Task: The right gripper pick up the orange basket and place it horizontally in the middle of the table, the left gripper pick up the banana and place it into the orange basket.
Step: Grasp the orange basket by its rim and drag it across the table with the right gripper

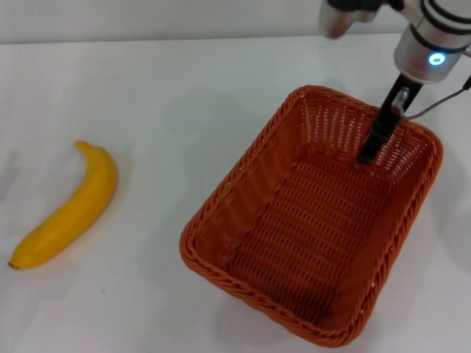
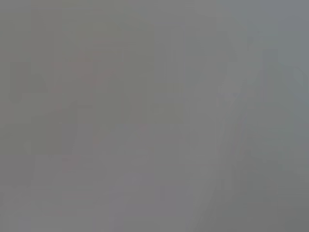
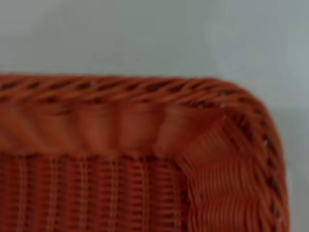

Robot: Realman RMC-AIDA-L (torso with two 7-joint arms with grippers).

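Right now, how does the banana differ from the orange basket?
The banana is smooth, solid and yellow; the orange basket is woven, open and far larger. The banana lies alone on the robot's left; the basket has the right gripper reaching inside at its far wall. Both rest on the table.

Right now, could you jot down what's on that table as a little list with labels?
basket: orange basket, empty, sitting at a slant on the robot's right
fruit: banana, lying on the table, on the robot's left, apart from the basket
right tool: right gripper, black fingers reaching down inside the basket by its far wall
left tool: not in view
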